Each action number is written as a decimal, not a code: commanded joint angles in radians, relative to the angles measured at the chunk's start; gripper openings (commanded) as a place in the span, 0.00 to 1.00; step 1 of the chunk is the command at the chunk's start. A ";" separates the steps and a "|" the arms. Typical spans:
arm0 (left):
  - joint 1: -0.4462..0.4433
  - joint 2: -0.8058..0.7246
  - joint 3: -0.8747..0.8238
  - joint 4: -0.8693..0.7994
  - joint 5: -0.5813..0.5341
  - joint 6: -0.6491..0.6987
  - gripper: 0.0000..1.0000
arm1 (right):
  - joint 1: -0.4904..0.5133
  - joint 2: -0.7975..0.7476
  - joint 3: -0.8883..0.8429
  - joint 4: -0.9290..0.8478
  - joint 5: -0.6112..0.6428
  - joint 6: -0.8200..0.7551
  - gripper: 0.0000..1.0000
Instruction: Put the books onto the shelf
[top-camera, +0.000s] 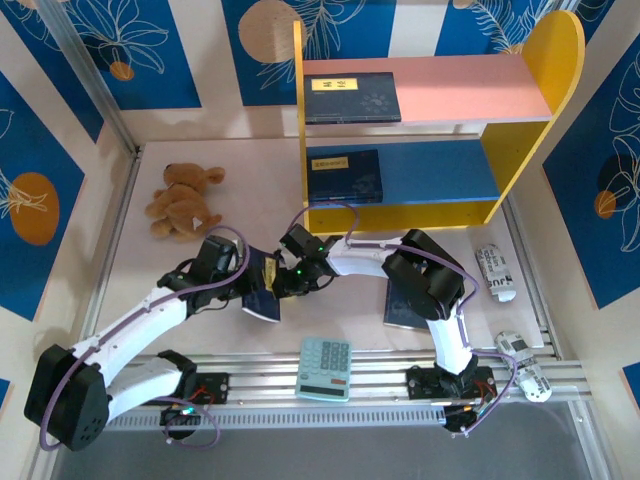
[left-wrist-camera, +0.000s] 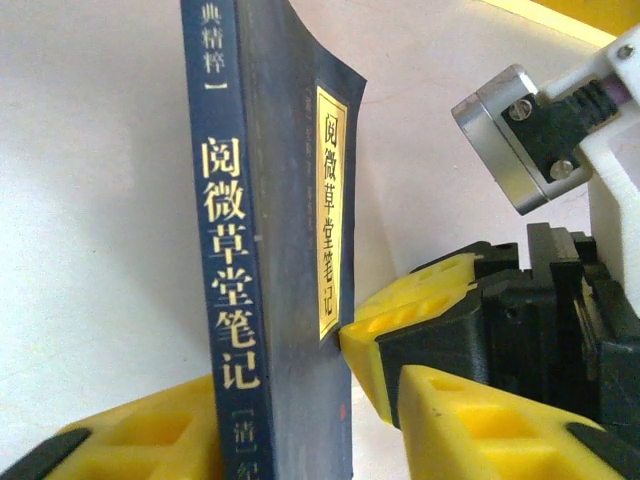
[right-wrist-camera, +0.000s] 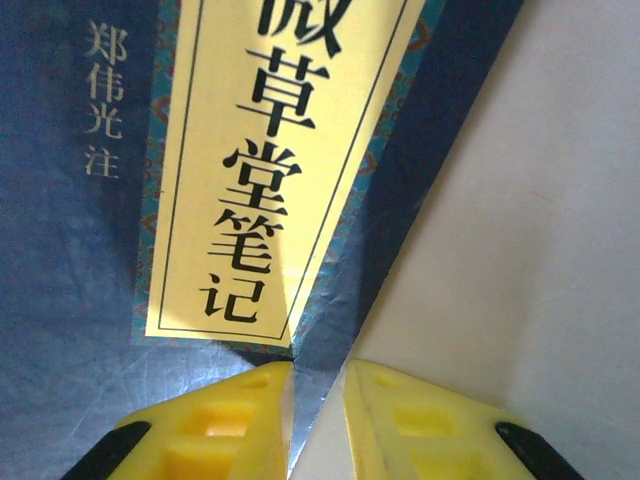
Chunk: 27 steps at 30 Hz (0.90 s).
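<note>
One navy book stands on edge on the table between both grippers. In the left wrist view this book rises upright between my left gripper's fingers, spine against the left finger, with a gap to the right one, so that gripper is open. My right gripper is partly open at the book's cover edge, and its finger touches the cover. The shelf holds one book on the pink board and another on the blue board. A further book lies flat under the right arm.
A mint-green calculator lies at the near edge between the arm bases. A brown teddy bear lies at the back left. Two white remote-like objects rest by the right rail.
</note>
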 joint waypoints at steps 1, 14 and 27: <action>-0.007 0.009 0.029 -0.010 -0.009 0.025 0.36 | -0.006 0.008 -0.041 -0.107 0.024 -0.012 0.25; -0.007 -0.026 0.098 -0.088 -0.024 0.068 0.00 | -0.074 -0.120 -0.064 -0.132 0.047 -0.021 0.33; -0.008 -0.067 0.463 -0.216 -0.194 0.054 0.00 | -0.138 -0.364 -0.028 -0.120 -0.015 -0.005 0.38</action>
